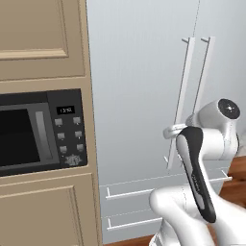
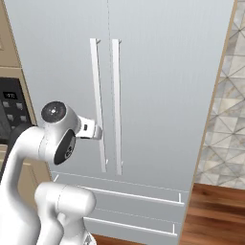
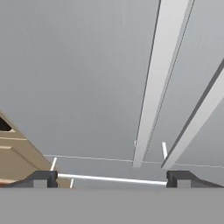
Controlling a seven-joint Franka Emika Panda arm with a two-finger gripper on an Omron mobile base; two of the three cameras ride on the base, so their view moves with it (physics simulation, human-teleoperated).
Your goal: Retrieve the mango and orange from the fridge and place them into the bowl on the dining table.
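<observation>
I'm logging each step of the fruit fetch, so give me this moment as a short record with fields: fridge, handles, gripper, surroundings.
fridge: fridge with both doors shut
handles: two vertical bars side by side; left handle, right handle
gripper: gripper open, close before the left handle, holding nothing
surroundings: microwave in beige cabinets left of the fridge
fruit: hidden behind the doors

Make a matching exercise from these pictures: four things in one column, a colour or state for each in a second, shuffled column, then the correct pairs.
Things:
1. fridge
2. microwave
3. gripper
4. floor

Colour or state:
A. black front with buttons
B. open, holding nothing
C. reddish-brown wood
D. pale grey, both doors shut

Pairs: 1-D, 2-A, 3-B, 4-C
</observation>
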